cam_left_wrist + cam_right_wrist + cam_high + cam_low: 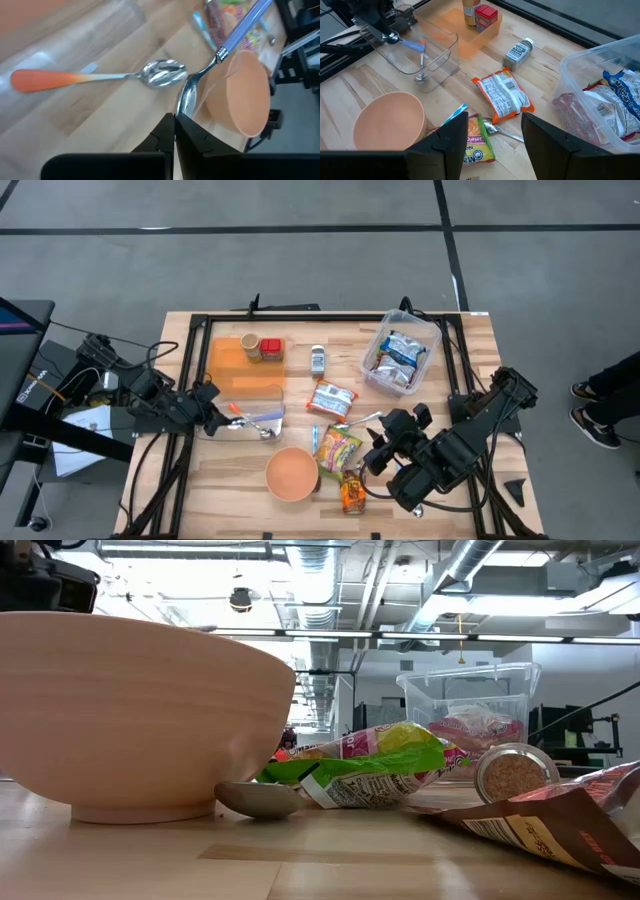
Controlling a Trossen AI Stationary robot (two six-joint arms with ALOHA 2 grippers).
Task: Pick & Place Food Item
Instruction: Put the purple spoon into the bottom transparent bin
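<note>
Both claws sit nearest in high view: left claw shut on a blue-handled spoon, at a clear tray w/ spoons; right claw half open, empty, above a crinkly green noodle pack on the slatted wood counter. Clear tub holds foil packets. Low view: smooth round bowl, noodle pack beside it. Left wrist: shiny spoon, orange handle. Right wrist: orange snack pack lies flat.

An orange-and-white snack packet lies flat on the tabletop's middle (label side up), apart from the green-and-yellow packet lying flat nearer the front, just beside the peach bowl.
</note>
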